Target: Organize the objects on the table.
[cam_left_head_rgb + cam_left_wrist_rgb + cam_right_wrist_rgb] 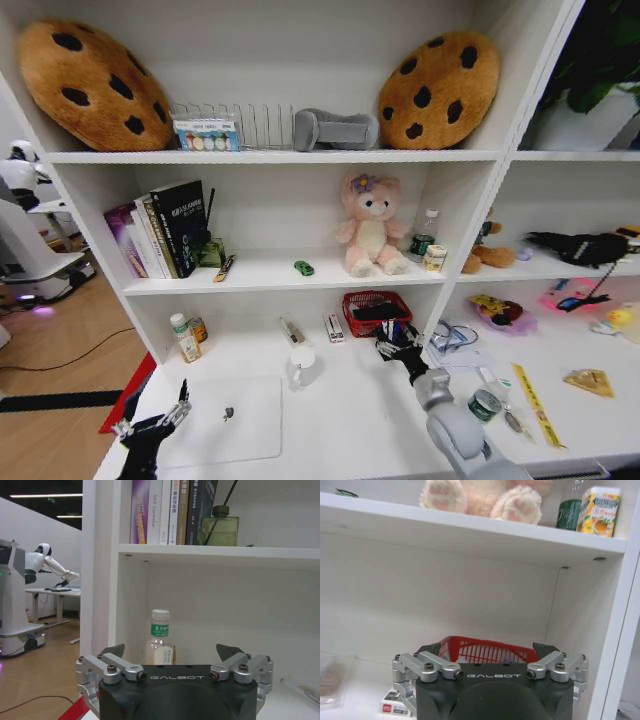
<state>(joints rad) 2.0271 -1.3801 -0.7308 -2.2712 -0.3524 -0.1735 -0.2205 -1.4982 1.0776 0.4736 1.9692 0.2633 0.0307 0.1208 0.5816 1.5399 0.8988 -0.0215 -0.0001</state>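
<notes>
One laptop is lying flat on the table, front left; one green toy car is sitting up on the middle shelf; one white-capped bottle is standing by the left wall; left gripper is hovering spread open beside the laptop, holding nothing; right gripper is hanging open too, just in front of one red basket.

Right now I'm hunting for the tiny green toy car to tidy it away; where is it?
In the head view the green toy car sits on the middle shelf, just left of centre, just left of the pink plush toy and right of the books.
</notes>
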